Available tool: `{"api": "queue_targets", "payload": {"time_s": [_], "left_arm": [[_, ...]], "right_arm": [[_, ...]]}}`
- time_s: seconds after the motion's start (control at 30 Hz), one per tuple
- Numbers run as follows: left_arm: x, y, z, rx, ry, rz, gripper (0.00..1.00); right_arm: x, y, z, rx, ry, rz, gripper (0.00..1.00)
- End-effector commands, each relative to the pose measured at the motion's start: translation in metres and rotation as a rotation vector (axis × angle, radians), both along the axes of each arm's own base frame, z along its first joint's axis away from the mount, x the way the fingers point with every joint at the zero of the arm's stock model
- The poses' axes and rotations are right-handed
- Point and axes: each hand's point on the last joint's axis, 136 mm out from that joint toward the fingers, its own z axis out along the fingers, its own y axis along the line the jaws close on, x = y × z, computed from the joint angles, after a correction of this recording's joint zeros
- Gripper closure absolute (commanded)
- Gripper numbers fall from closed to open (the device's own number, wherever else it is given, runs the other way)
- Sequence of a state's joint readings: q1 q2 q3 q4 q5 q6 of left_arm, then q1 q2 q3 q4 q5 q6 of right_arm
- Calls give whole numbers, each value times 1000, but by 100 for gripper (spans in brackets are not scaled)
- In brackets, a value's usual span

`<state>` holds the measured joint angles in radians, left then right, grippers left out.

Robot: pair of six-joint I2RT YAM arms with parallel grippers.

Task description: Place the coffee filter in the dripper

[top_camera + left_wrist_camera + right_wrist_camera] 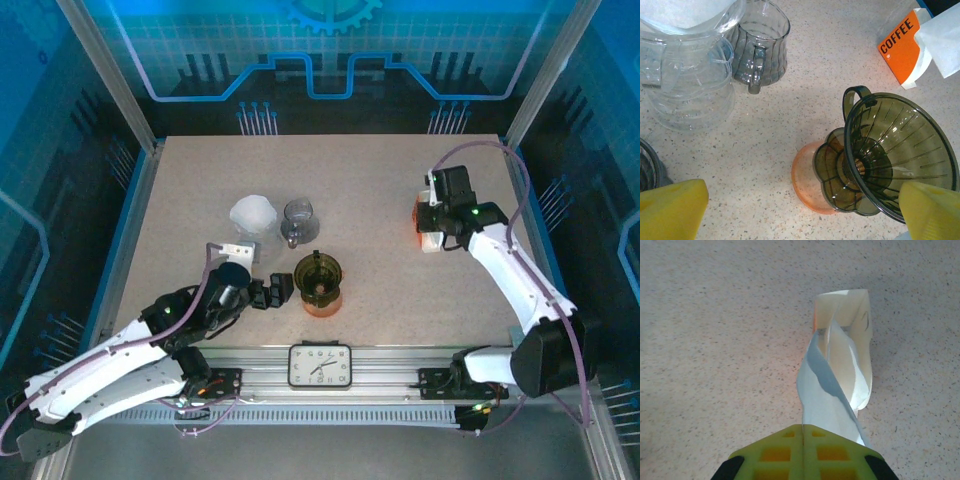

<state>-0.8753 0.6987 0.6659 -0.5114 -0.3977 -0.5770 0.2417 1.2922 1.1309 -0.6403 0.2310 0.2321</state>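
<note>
The coffee filter (836, 390) isn't in the dripper (318, 279) yet. It's pinched in the right gripper (802, 434), whose pads are pressed together on the paper's near end. It's held well off to the right of the dripper, a bit further back on the table (380, 170). An orange box (902, 50) marked COFFEE is seen right by the filter, open at the top. Whether the paper is touching it can't be told.

The dripper is a smoky olive cone with a handle, stood upright on an orange base (804, 184), and its ribs can be followed down to the hole.

The left gripper (278, 292) is parked just left of the dripper, on the side away from the filter. Its yellow fingers (672, 210) are spread wide apart over speckled tabletop. In the left wrist view one finger is seen overlapping the dripper's near rim, and contact can't be judged.

Behind the dripper a small ribbed glass jug (760, 50) is stood upright. Just left of that a clear glass carafe (687, 95) is topped with something white. A clock (320, 365) is laid flat in front of the dripper.
</note>
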Motion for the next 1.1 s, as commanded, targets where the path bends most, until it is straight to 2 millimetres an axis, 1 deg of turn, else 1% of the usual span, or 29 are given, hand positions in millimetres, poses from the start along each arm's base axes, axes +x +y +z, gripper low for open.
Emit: {"api": "queue_targets", "payload": {"time_s": [0.0, 0.2, 0.33, 0.5, 0.7, 0.87, 1.07], "left_arm": [[1, -6, 14, -26, -11, -24, 1], [3, -11, 12, -19, 14, -30, 1], [2, -12, 13, -21, 18, -33, 1], [1, -9, 9, -6, 31, -25, 1], [1, -4, 12, 7, 28, -12, 1], [1, 0, 17, 10, 12, -2, 1], [0, 5, 24, 6, -1, 11, 1]], "right_arm": [[-15, 12, 12, 9, -25, 43, 100], [-33, 37, 38, 51, -84, 119, 100], [-49, 57, 51, 104, -83, 190, 100], [-78, 87, 67, 187, -54, 318, 100], [-113, 114, 88, 270, -16, 446, 100], [-133, 134, 100, 315, 23, 524, 100], [-150, 154, 106, 310, 86, 609, 100]]}}
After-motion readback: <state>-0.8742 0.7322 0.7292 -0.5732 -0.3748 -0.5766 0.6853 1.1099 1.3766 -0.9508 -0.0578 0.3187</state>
